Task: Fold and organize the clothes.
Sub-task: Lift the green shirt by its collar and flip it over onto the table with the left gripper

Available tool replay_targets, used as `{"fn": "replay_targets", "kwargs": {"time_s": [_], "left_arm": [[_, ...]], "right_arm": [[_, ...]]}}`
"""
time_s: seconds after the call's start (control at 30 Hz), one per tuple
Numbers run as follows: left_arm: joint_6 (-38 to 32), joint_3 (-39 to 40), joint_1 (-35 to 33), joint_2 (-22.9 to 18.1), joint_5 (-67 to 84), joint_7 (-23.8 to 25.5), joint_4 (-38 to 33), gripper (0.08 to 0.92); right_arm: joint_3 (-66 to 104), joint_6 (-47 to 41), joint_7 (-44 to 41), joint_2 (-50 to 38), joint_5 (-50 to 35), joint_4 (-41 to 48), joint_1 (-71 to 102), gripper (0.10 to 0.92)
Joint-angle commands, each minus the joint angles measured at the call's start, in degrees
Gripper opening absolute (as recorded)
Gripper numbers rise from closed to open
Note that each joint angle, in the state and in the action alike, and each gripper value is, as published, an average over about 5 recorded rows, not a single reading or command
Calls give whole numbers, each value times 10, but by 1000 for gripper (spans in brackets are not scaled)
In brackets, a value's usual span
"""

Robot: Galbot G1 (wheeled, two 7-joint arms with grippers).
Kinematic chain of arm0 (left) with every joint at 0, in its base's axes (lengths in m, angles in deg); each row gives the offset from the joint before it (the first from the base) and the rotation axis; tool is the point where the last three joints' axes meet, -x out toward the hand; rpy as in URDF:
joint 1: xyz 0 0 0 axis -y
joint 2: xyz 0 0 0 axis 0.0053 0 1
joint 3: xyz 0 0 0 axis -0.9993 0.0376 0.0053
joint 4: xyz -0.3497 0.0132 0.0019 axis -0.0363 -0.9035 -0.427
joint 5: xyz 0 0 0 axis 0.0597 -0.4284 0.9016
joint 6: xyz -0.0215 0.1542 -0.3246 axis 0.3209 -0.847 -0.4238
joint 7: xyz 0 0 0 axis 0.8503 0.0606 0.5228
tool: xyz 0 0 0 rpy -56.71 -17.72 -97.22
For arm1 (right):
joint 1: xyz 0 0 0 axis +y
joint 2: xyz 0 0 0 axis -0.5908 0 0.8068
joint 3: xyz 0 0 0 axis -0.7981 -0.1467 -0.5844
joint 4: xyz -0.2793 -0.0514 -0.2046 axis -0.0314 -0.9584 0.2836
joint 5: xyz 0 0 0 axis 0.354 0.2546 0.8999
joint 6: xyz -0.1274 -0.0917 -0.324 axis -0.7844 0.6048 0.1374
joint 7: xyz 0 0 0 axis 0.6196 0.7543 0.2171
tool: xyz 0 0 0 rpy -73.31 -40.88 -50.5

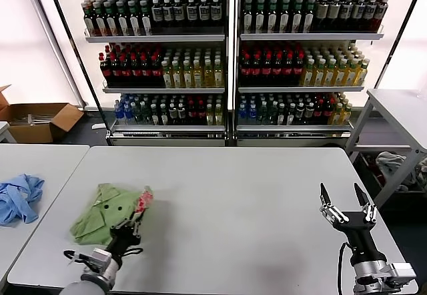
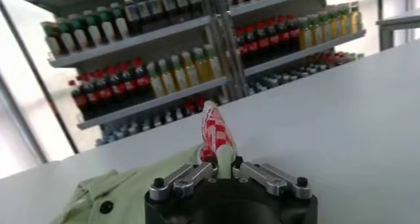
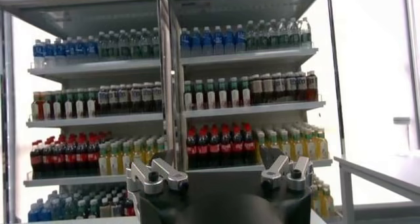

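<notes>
Shelves (image 1: pixel 227 61) of bottles back a grey table (image 1: pixel 233 195); left tool (image 1: pixel 133 227) pinches green shirt (image 1: pixel 107 215), right tool (image 1: pixel 347 201) spread wide.

No text, brand, number or sign can be read anywhere: the labels on the bottles (image 1: pixel 167 71) filling the shelves (image 1: pixel 163 38) are too small to make out, and the red-and-white print on the green shirt (image 2: pixel 216 136) shows only a pattern, no legible words

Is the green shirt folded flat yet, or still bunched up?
Bunched, not neatly folded: the green shirt lies crumpled on the table, and the left gripper pinches its red-and-white printed edge, lifted off the surface.
</notes>
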Motion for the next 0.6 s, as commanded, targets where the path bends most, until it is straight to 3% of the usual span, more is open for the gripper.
{"fn": "replay_targets", "kwargs": {"time_s": [0.03, 0.23, 0.37, 0.6], "left_arm": [[78, 151, 138, -24, 4, -90, -9, 148], [132, 215, 194, -39, -6, -153, -31, 167], [162, 255, 214, -42, -32, -198, -74, 267], [184, 232, 157, -25, -53, -203, -208, 467]], "right_arm": [[-6, -1, 0, 6, 4, -1, -3, 823], [-12, -9, -1, 7, 4, 0, -9, 823], [-23, -23, -4, 6, 4, 0, -22, 823], [-69, -86, -10, 4, -11, 1, -80, 823]]}}
